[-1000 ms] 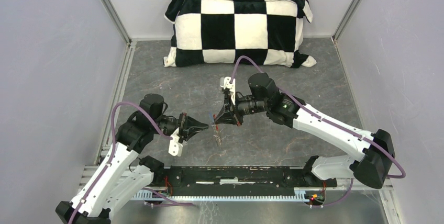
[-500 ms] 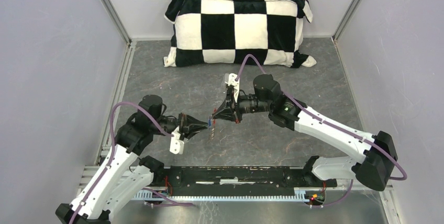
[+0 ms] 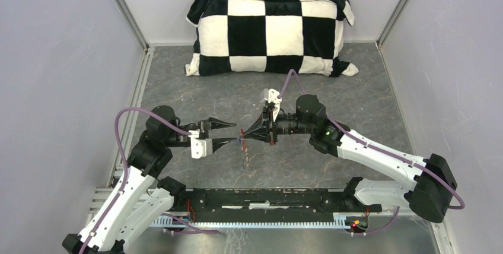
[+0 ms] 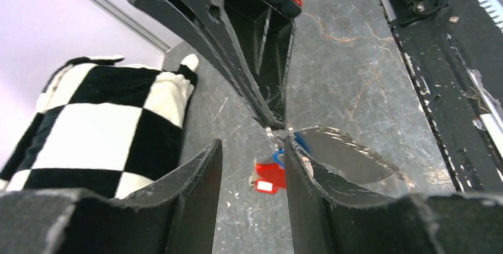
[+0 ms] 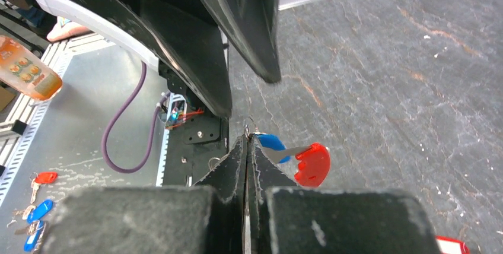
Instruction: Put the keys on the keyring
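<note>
My right gripper (image 3: 244, 139) is shut, pinching the thin silver keyring (image 5: 247, 127) at its fingertips above the grey floor. Two keys hang from the ring: one with a blue head (image 5: 271, 142) and one with a red head (image 5: 312, 165); from the left wrist they show as the red tag (image 4: 270, 178) and the blue tag (image 4: 301, 142). My left gripper (image 3: 232, 131) faces the right one from the left and is open, holding nothing. Its right finger (image 4: 308, 177) is close beside the ring.
A black-and-white checked pillow (image 3: 270, 31) lies against the back wall. A black rail (image 3: 273, 197) runs along the near edge. Loose red (image 5: 44, 177) and blue (image 5: 40, 211) keys lie on the metal surface beside it, and a red-and-white tag (image 5: 454, 245) lies on the floor.
My left gripper has gone from shut to open at the ring and let go. The right wrist has shifted right and levelled, its tips still on the ring.
</note>
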Tool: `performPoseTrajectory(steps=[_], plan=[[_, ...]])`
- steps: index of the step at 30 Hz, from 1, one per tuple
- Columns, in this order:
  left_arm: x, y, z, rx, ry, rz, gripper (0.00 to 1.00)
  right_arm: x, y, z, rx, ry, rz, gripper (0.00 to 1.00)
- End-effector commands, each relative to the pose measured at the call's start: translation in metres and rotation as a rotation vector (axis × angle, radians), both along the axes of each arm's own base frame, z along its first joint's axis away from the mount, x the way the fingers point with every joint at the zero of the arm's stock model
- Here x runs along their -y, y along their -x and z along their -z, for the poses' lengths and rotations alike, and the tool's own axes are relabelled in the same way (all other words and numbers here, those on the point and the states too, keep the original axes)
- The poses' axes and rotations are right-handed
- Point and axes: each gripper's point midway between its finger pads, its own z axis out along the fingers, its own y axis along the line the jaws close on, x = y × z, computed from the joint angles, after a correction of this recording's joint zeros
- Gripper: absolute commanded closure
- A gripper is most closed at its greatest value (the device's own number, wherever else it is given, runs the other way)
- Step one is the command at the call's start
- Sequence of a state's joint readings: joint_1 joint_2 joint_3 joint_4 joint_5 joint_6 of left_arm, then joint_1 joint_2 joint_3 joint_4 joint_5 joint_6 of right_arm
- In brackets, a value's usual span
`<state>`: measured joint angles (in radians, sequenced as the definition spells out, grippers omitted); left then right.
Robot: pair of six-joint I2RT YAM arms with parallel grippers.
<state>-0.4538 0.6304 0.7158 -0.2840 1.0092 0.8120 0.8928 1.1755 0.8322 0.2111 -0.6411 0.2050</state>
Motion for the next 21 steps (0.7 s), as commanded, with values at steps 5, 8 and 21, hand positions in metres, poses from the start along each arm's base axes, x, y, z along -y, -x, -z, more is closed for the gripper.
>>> performPoseTrajectory(steps=[5, 8, 21], plan=[[0.003, 0.010, 0.013, -0.019, -0.085, 0.107, 0.50, -0.003, 0.004, -0.036, 0.053, -0.121, -0.029, 1.00], [0.002, 0.011, 0.013, 0.009, -0.085, 0.115, 0.53, -0.003, 0.005, -0.034, 0.046, -0.115, -0.036, 1.00], [0.000, 0.016, 0.020, 0.131, -0.086, 0.142, 0.72, -0.005, 0.006, -0.032, 0.026, -0.112, -0.045, 1.00]])
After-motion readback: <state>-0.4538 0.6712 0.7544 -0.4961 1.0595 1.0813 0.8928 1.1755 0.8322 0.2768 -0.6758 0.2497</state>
